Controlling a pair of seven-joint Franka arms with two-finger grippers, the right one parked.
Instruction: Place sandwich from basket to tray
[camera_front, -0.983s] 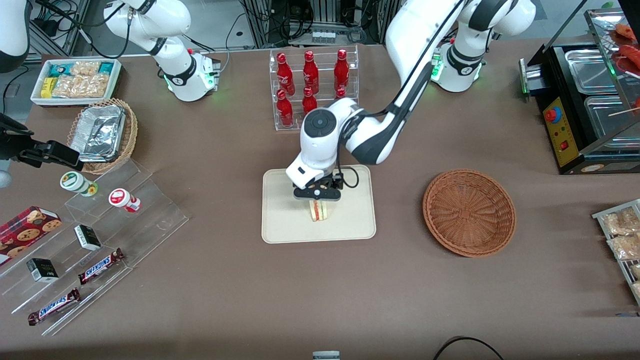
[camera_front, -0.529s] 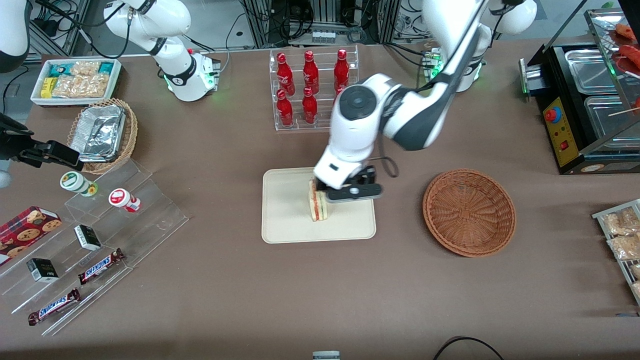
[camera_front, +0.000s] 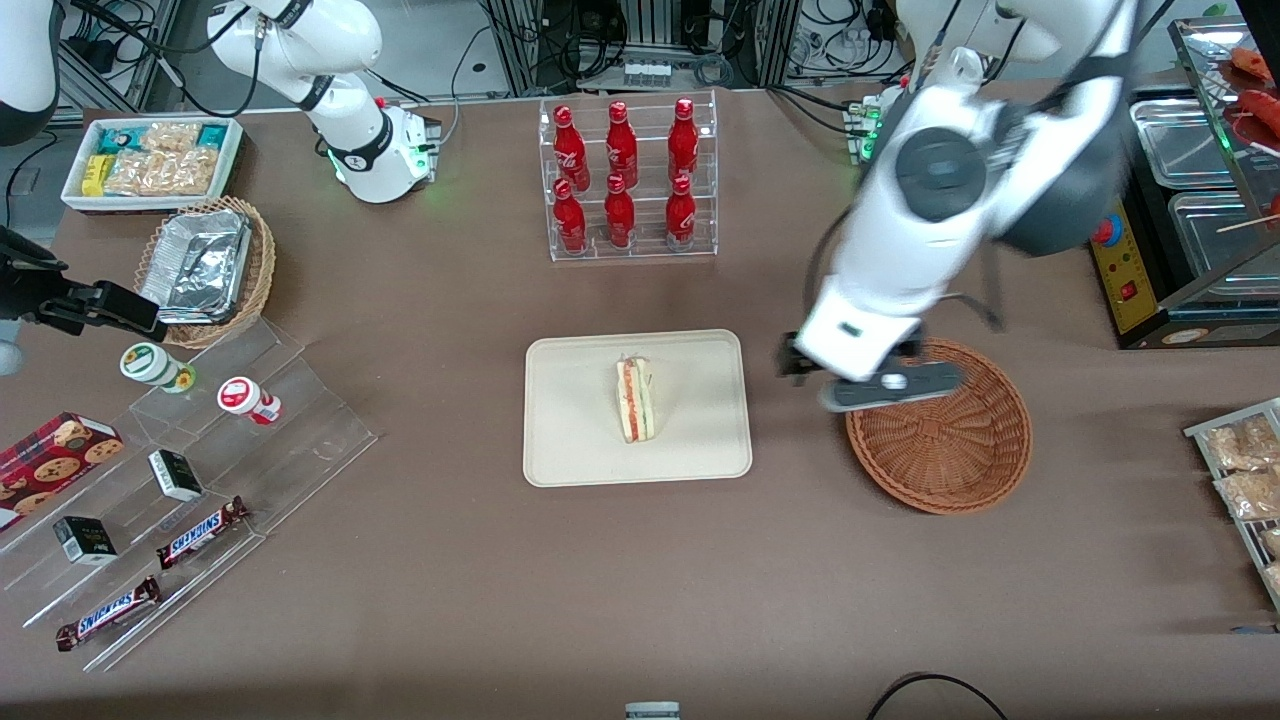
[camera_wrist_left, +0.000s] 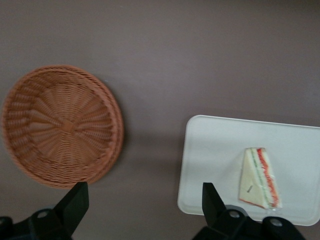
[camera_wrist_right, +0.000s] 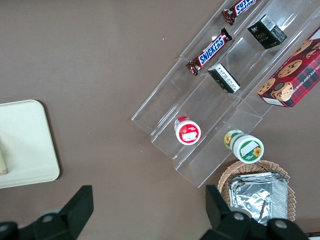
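The sandwich (camera_front: 635, 400), a pale wedge with red and green layers, lies alone on the cream tray (camera_front: 580, 430). My left gripper (camera_front: 868, 386) hangs high above the table, between the tray and the reddish-brown basket (camera_front: 950, 450), over the basket's rim. It is open and holds nothing. The left wrist view looks down between the spread fingers of the gripper (camera_wrist_left: 142, 200) at bare tablecloth, with the empty basket (camera_wrist_left: 60, 125) to one side and the tray (camera_wrist_left: 210, 165) with the sandwich (camera_wrist_left: 257, 177) to the other.
A clear rack of red bottles (camera_front: 625, 180) stands farther from the camera than the tray. A stepped acrylic shelf with snacks (camera_front: 200, 440), a foil-lined basket (camera_front: 205, 265) and a white snack box (camera_front: 150, 160) lie toward the parked arm's end. A black food warmer (camera_front: 1180, 200) is at the working arm's end.
The gripper let go of the sandwich on the tray, opened, rose and swung away toward the basket. The sandwich stays on the tray.
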